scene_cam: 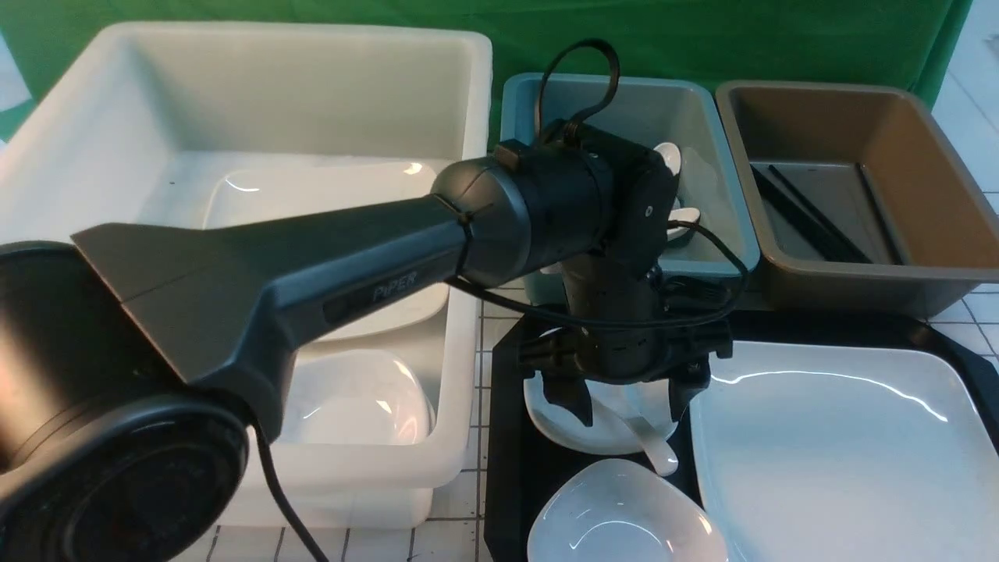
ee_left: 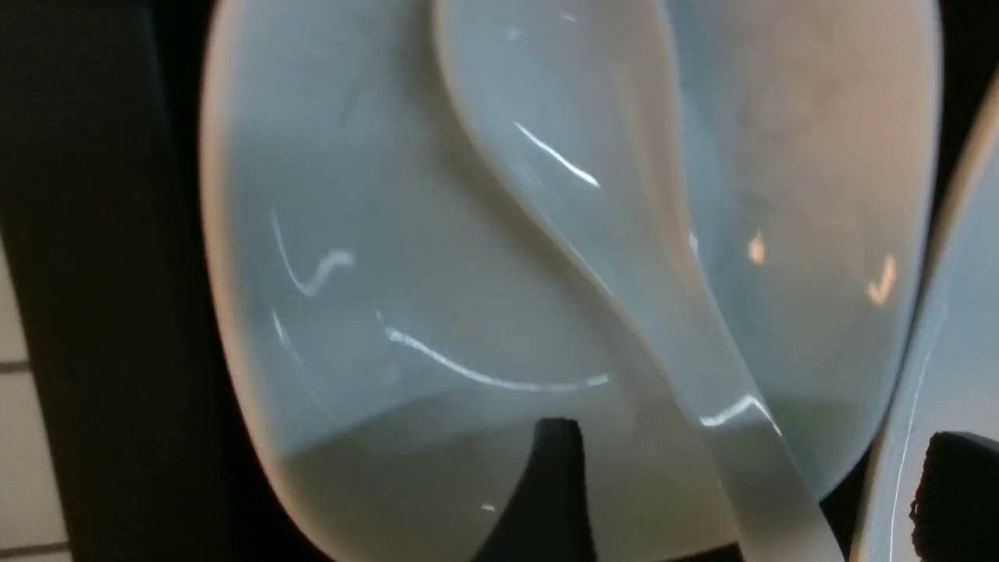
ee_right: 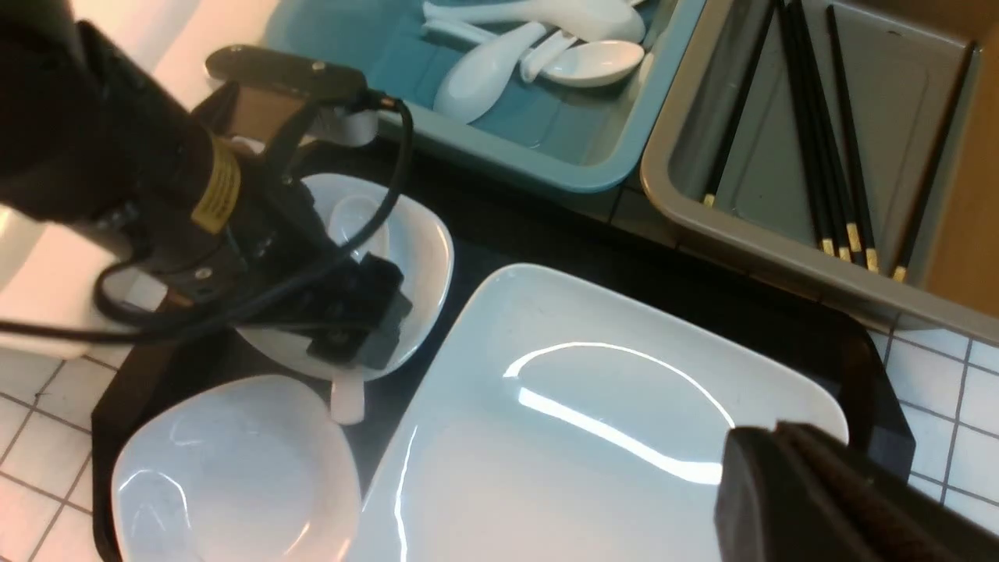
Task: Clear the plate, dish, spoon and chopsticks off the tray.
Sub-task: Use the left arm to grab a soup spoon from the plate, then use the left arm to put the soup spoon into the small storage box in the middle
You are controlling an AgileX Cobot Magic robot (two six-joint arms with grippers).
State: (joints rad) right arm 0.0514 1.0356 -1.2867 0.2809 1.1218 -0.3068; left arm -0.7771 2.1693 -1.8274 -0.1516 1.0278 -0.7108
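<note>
Left claw (scene_cam: 628, 406) is held open astride the spoon (scene_cam: 654, 446) (laid in a small dish (scene_cam: 574, 437) on tray (scene_cam: 507, 476), btm center), plate (scene_cam: 827, 453) seen at lower right; right claw (ee_right: 812, 499) is shut.

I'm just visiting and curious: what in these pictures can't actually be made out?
1. The right gripper: only a dark corner shows at the right wrist view's edge, so the picture alone doesn't show that it is shut.
2. The spoon: its bowl is hidden in the front view by the left gripper.
3. The plate: its near side is cut off by the front view's edge.
</note>
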